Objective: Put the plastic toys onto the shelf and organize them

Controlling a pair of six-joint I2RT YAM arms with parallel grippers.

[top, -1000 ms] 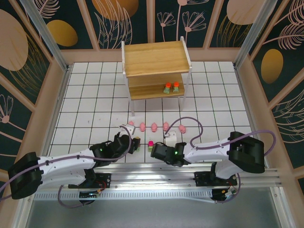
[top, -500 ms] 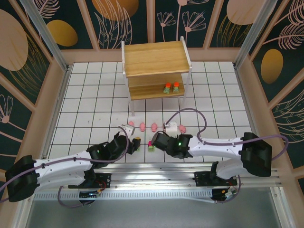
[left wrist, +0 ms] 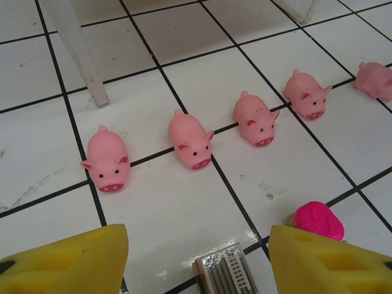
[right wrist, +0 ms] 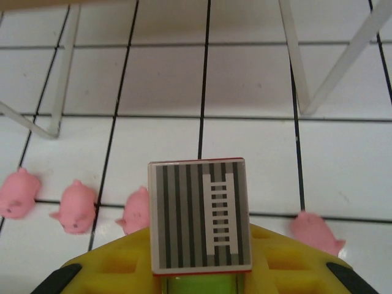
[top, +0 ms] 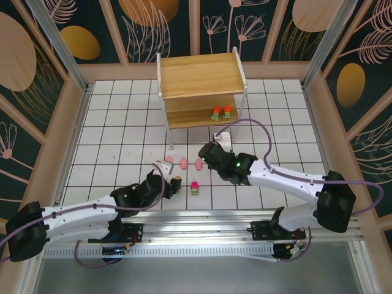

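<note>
Right gripper pinches striped block just before shelf. It may clip front leg or bump two blocks on the lower board. Left gripper gapes wide, empty, by tabletop's near edge.

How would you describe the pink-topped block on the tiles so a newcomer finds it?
From the shelf at the far side of the table, come toward the arms past the row of pink pigs. Just nearer than that row, beside the left gripper, stands the pink-topped block: its green base and blocky shape set it apart from the all-pink pigs.
</note>
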